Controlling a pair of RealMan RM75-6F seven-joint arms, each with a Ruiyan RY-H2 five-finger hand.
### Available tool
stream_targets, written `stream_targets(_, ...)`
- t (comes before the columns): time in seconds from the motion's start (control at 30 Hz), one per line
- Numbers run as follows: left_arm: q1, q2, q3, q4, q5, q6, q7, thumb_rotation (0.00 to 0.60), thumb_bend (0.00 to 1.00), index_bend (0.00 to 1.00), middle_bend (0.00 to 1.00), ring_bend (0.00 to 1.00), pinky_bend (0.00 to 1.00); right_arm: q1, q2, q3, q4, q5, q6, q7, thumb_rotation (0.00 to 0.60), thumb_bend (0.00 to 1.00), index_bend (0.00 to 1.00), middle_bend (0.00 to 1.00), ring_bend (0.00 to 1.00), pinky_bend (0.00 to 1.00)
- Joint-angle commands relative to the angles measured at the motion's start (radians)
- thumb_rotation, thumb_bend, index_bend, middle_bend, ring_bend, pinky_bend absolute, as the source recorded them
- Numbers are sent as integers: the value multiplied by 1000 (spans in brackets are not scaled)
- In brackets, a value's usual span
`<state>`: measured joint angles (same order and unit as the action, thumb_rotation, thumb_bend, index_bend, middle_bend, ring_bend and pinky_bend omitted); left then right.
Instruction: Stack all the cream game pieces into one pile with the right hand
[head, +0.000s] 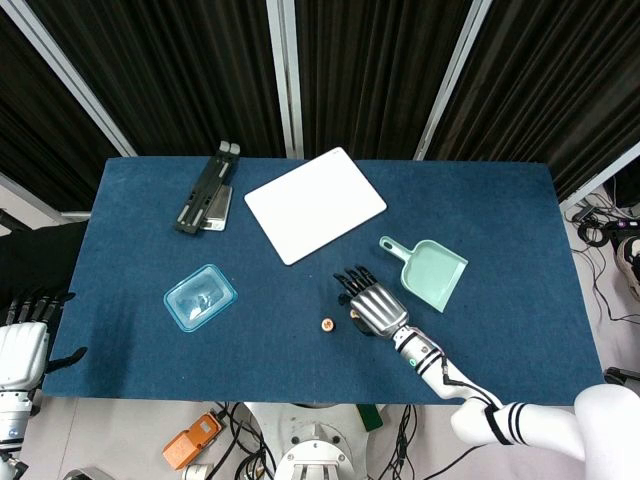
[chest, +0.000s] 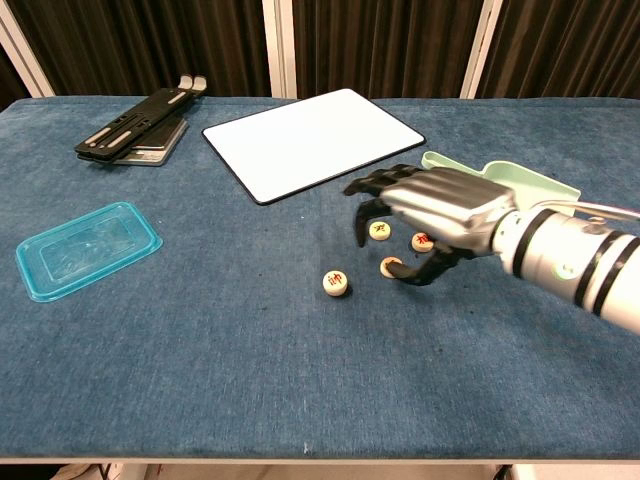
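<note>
Several cream game pieces lie on the blue table (chest: 200, 350). Two stacked pieces sit alone, left of my right hand (chest: 440, 212) (head: 373, 304). Three more lie under that hand: one (chest: 380, 230) by the fingertips, one (chest: 422, 241) beneath the palm, one (chest: 391, 266) at the thumb tip. The hand arches over them with fingers spread and curved down, and I see nothing gripped. My left hand (head: 22, 340) hangs off the table's left front corner, fingers apart, holding nothing.
A green dustpan (chest: 510, 185) lies just behind the right hand. A white board (chest: 310, 140) is at the back centre, a black stand (chest: 135, 125) at the back left, and a clear blue lid (chest: 85, 247) at the left.
</note>
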<state>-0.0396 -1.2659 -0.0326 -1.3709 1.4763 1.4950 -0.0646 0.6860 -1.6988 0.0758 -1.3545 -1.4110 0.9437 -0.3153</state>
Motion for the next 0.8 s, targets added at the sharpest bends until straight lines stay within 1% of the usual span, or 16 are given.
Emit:
stream_targets(0.03, -2, 0, 0, -3, 2, -1, 4, 600, 69, 195, 135, 77, 0, -5, 4, -3, 7, 13, -9, 6, 600, 468, 427, 128, 0, 21)
stream_targets(0.23, -1, 4, -1, -10, 0, 1, 7, 600, 69, 196, 135, 77, 0, 1, -10, -3, 33, 15, -22, 35, 600, 473, 445, 128, 0, 21)
stream_targets(0.4, 0, 4, -1, -9, -2, -1, 8, 600, 69, 195, 136, 77, 0, 7, -13, -2, 45, 18, -29, 33, 600, 477, 469, 128, 0, 21)
stream_targets(0.5, 0, 3, -1, -8, -3, -2, 8, 600, 69, 196, 135, 77, 0, 8, -12, -1, 45, 25, -33, 30, 600, 491, 480, 128, 0, 21)
stream_targets(0.63, -1, 1, 0, -6, -2, -2, 7, 600, 69, 196, 135, 77, 0, 9, -15, 0, 46, 33, -36, 26, 600, 521, 517, 130, 0, 21)
stream_targets(0.8, 2, 1, 0, -3, -3, 1, 3, 600, 70, 196, 135, 77, 0, 6, -4, 3, 28, 12, -5, 35, 600, 548, 558, 147, 0, 21)
